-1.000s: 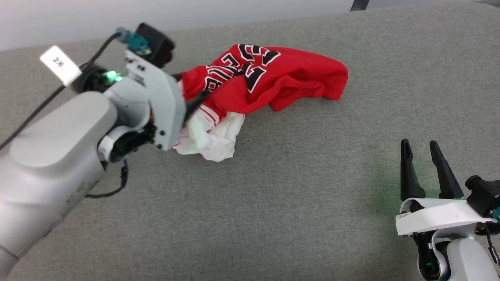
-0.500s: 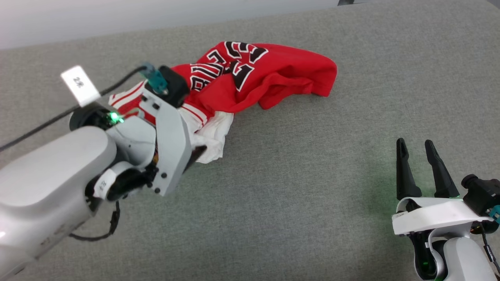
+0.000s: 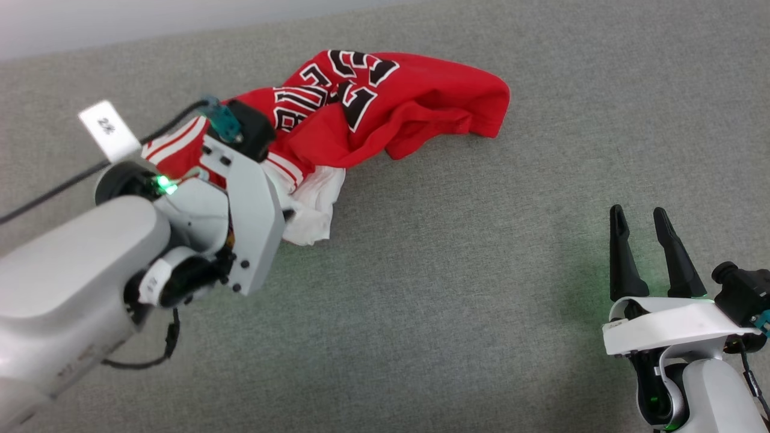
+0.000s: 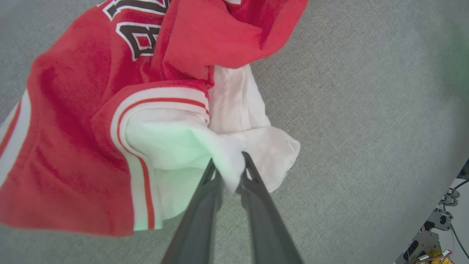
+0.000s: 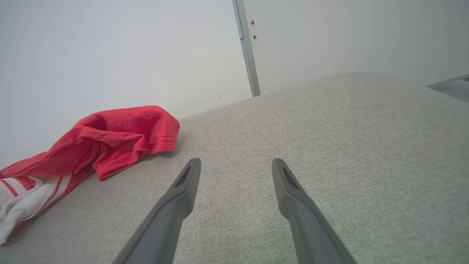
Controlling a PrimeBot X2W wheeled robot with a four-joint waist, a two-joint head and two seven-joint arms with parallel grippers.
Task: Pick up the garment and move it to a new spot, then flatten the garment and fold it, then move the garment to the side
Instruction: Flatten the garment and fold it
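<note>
Limp and light, the garment [image 3: 415,102] lies crumpled far left on the grey cushion [image 3: 481,300], the left gripper [image 4: 228,172] pinching a fold of its white lining [image 4: 234,102], probably hold enough to drag it, the right gripper [image 3: 636,211] open, empty, near right

A grey woven fabric surface [image 3: 457,313] meets a plain white wall [image 5: 110,55] bearing a thin upright grey metal strip [image 5: 246,47].

soft even light; faint green glow
</note>
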